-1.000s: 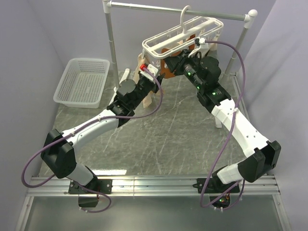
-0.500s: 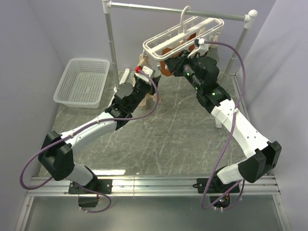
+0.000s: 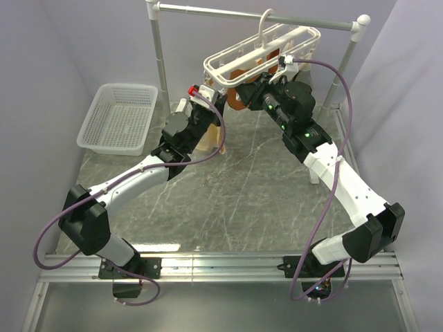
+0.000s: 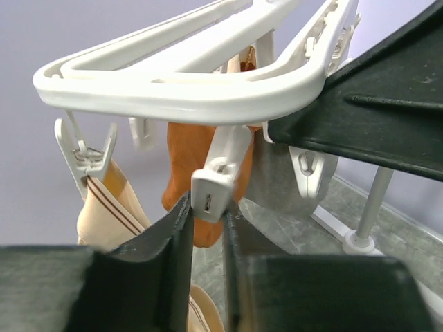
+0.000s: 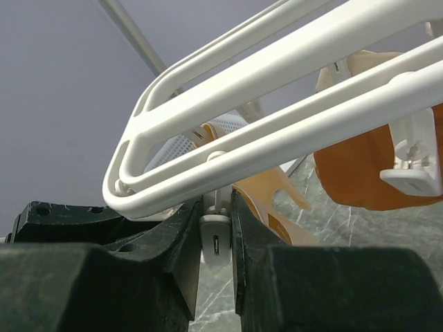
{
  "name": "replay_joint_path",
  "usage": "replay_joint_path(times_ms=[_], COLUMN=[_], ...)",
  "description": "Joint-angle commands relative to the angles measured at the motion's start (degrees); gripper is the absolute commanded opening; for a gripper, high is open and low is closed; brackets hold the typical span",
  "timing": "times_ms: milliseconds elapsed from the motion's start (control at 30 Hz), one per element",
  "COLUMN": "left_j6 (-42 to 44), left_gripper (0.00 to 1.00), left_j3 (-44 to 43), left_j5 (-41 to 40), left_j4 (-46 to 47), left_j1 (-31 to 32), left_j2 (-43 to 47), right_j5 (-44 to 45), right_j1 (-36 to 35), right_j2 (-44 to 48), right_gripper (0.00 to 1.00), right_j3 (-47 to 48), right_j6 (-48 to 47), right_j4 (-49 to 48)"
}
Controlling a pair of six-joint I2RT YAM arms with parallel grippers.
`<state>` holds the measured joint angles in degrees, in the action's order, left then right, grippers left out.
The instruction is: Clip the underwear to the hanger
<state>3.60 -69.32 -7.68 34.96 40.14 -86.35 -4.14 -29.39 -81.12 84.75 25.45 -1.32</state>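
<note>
Hanger [image 3: 304,34]: a white frame. It is hooked on the rail [image 3: 208,10] at the far side, up above the table [image 3: 242,194].
Left gripper [image 4: 206,207]: it reaches up under the hanger's left end. Its two fingers are clenched on a clip [image 4: 225,162] that hangs from the frame's rim.
Right gripper [image 5: 217,214]: it is under the frame, just right of the left gripper. Its fingers squeeze a corner clip [image 5: 216,249] below the frame's round corner.
Underwear [image 4: 104,207]: pale tan cloth with a dark stripe. It hangs under the hanger's left end, close beside the left gripper. Its top sits in the mouth of a side clip [image 4: 82,149]. Its low part is hidden by the left arm, so I cannot tell if it touches the table.
Orange cloth [image 4: 183,159]: it hangs under the frame, behind the clip the left gripper holds.
Grey cloth [image 4: 277,176]: it hangs right next to the orange cloth.
Basket [image 3: 118,117]: white mesh, on the table at the far left, well apart from the hanger.
</note>
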Motion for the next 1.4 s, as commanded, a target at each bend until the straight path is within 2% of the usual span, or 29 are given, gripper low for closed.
replay_joint_path(times_ms=[0,67,133,200,300,333,400,500,733,833,1000,1367], left_j6=[-0.96,-1.13,-1.14,-1.22,-0.87,-0.96,-0.96,-0.87,-1.39,-1.66,-2.1,-1.84], left_gripper=[0.18,0.07,0.01,0.0,0.0,0.0,0.0,0.0,0.0,0.0,0.0,0.0], left_j3=[-2.93,-3.28,-3.45,-3.63,-3.54,-3.63,-3.89,-4.16,-3.63,-3.54,-2.84,-2.23], left_j5=[2.06,2.67,3.11,3.55,4.34,4.52,5.04,5.57,6.27,6.54,7.15,7.24], left_j4=[2.83,2.48,2.13,1.69,1.43,1.17,0.55,-0.33,-1.21,-1.65,-1.39,-1.21], left_j1=[-0.32,-0.41,-0.33,-0.33,-0.41,-0.33,-0.33,-0.33,-0.33,-0.33,-0.33,-0.33], left_j2=[-0.84,-0.93,-1.02,-1.1,-0.75,-0.67,-0.4,-0.05,0.91,1.09,1.71,2.41], right_j5=[-1.22,-1.4,-1.83,-2.53,-5.08,-6.3,-11.75,-17.98,-27.84,-29.6,-25.84,-18.36], right_j1=[-0.15,-0.06,0.2,0.73,2.4,3.01,4.95,6.88,7.68,7.5,4.61,0.03], right_j2=[2.11,2.55,3.16,3.34,4.21,4.57,5.79,9.13,15.12,13.1,10.2,7.03], right_gripper=[0.0,0.0,0.02,0.13,0.38,0.43,0.55,0.64,0.68,0.67,0.63,0.6], right_j3=[1.47,0.69,0.07,-0.46,-0.99,-1.34,-3.53,-8.54,-18.65,-17.69,-17.6,-14.79], right_j6=[-1.1,-1.28,-1.72,-2.16,-3.38,-3.83,-5.49,-9.0,-14.64,-12.45,-11.83,-15.96], right_j4=[-1.67,-2.1,-2.8,-2.98,-3.24,-3.68,-5.52,-10.97,-26.51,-27.33,-31.98,-29.79])
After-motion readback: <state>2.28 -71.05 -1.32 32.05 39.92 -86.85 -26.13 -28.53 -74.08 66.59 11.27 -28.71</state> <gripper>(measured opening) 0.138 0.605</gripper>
